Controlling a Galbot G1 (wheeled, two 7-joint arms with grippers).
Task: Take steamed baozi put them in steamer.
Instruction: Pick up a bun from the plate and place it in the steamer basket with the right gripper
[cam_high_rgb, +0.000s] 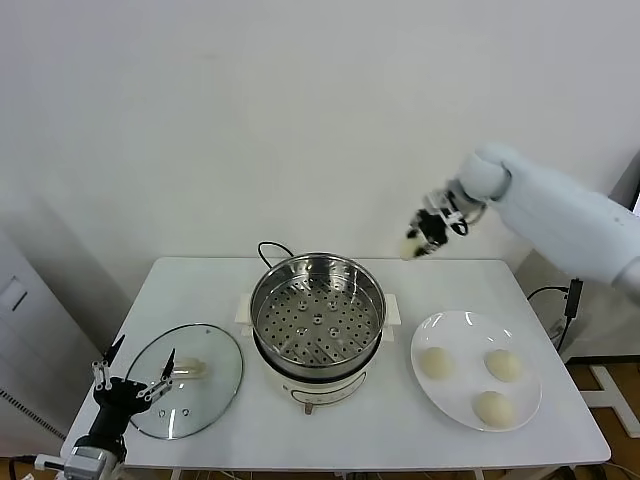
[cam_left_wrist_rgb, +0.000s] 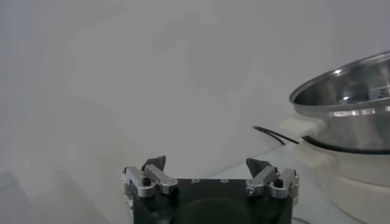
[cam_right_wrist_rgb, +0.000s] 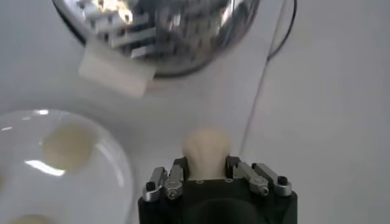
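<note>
Right gripper (cam_high_rgb: 424, 236) hung high above the tabletop's (cam_high_rgb: 400, 440) far edge, jaws clamped on one baozi (cam_high_rgb: 412, 247), the bun poking out past the tips. Steamer (cam_high_rgb: 317, 318) sat below and toward the robot's left of that gripper, pot empty, perforated floor bare. Three more buns lay on the plate (cam_high_rgb: 440, 395), right of the pot. Right arm plainly the nearer one; the carry would need to run leftward and down over the rim. Left gripper (cam_high_rgb: 130, 383) idled over the lid (cam_high_rgb: 215, 375), jaws spread wide, holding nothing.
</note>
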